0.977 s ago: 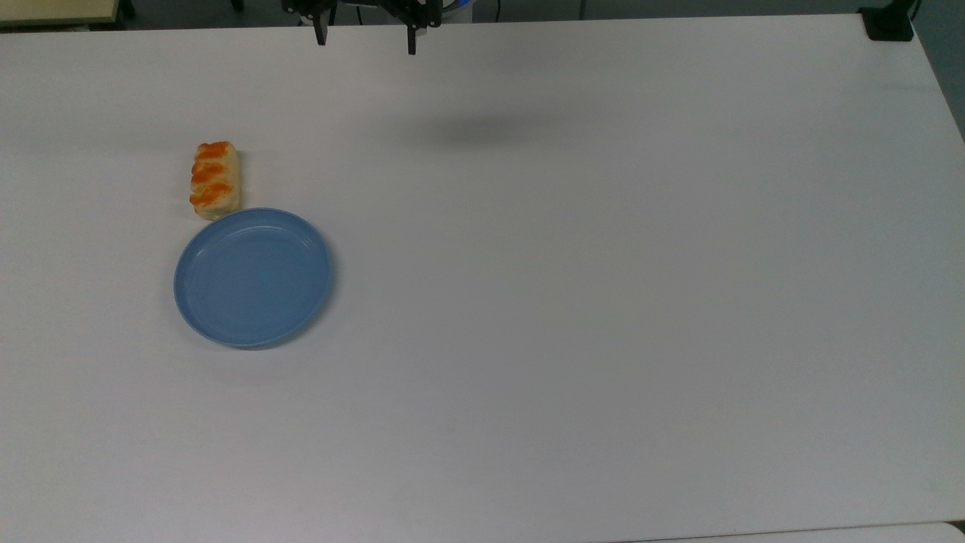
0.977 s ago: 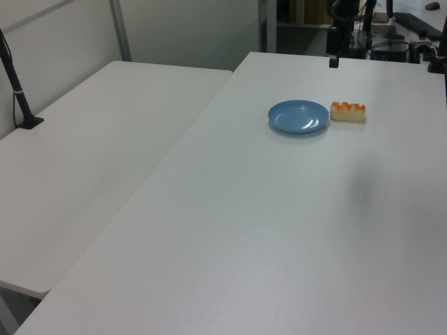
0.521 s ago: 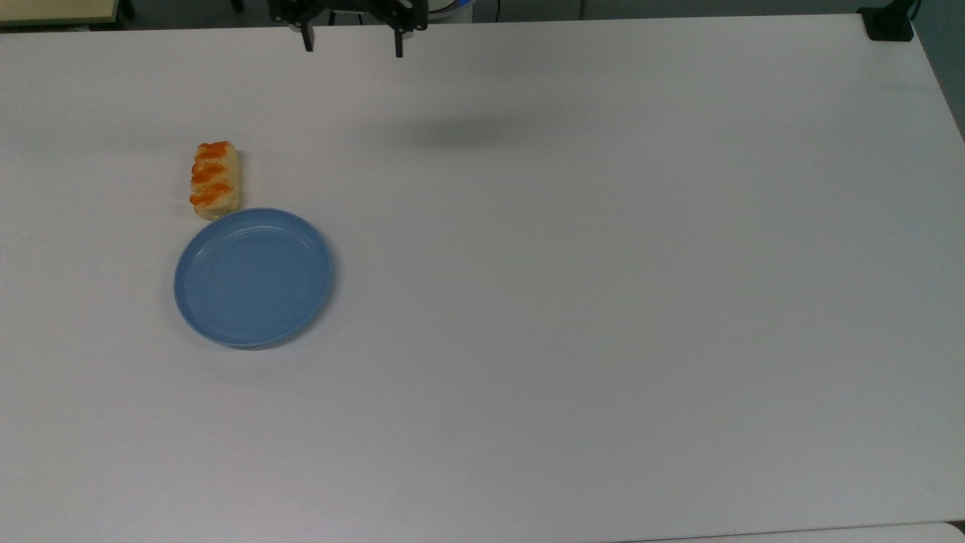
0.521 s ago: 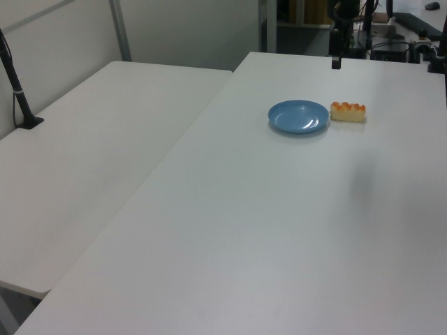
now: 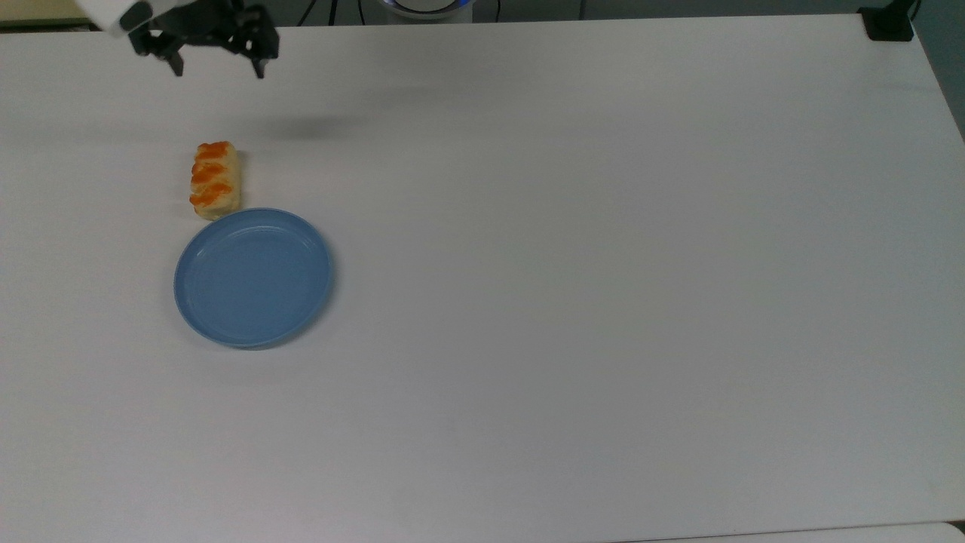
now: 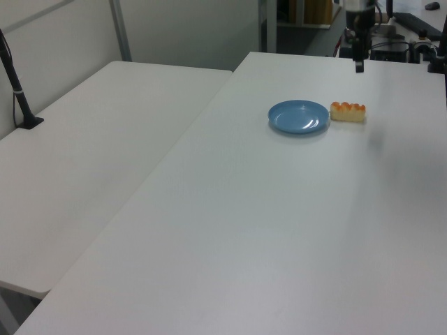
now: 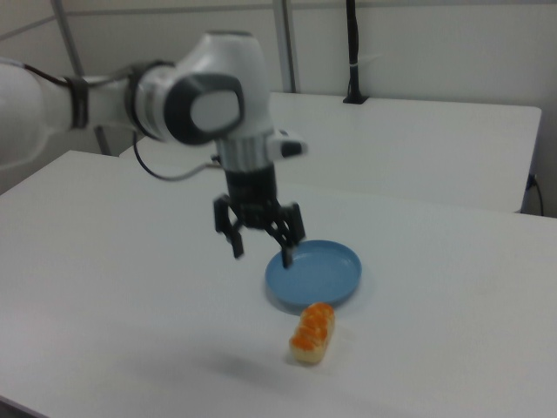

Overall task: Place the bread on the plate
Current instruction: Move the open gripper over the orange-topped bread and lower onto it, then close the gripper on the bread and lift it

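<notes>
the bread (image 5: 215, 180) lay flat on the white table (image 5: 603, 264), one end just beside the rim of the empty blue plate (image 5: 253, 277), perhaps touching it; contact could not be settled. the step in hand looked like the approach: the gripper (image 5: 217, 69) hung in the air well above the table, up the top view from the loaf, not yet over it. to do this well it would need to centre over the loaf's middle, span the short width rather than the length, and descend straight so the plate rim stayed undisturbed. the loaf looked soft, so a gentle squeeze seemed wise. the fingers (image 7: 236, 243) stood spread wide apart, holding nothing and touching nothing.
</notes>
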You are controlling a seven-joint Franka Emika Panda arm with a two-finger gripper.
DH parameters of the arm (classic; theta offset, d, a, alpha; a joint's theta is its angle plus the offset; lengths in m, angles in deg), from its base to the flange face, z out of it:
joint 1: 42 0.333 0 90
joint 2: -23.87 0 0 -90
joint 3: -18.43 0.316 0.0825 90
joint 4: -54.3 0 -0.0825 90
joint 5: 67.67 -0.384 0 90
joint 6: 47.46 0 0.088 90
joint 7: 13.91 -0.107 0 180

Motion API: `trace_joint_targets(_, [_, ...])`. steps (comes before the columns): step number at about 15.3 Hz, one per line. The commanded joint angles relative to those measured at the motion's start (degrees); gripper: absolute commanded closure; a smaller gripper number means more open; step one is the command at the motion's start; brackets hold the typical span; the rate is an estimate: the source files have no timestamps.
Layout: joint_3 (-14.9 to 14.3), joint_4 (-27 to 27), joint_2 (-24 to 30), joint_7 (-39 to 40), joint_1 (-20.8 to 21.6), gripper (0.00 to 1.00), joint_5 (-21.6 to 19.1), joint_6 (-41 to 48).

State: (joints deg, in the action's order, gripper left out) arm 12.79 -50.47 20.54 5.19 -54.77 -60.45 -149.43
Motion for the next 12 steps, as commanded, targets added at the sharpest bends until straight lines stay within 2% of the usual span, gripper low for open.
trace_joint_targets(1, [0.11, -6.05, -2.64, 1.37, -3.48, 0.00, 2.80, -8.22])
trace_joint_targets(5, [0.11, -6.41, -10.45, 1.29, -4.98, 0.00, 5.34, -15.42])
trace_joint_targets(9, [0.64, -6.24, -13.89, 0.23, -4.72, 0.00, 5.09, -20.01])
trace_joint_targets(10, [0.81, -6.32, -14.86, -0.64, -4.63, 0.07, 4.91, -22.81])
trace_joint_targets(11, [0.90, -6.41, -15.13, -0.91, -4.46, 0.24, 4.91, -23.79])
trace_joint_targets(12, [1.07, -6.41, -15.22, -0.91, -4.37, 0.45, 4.82, -23.80])
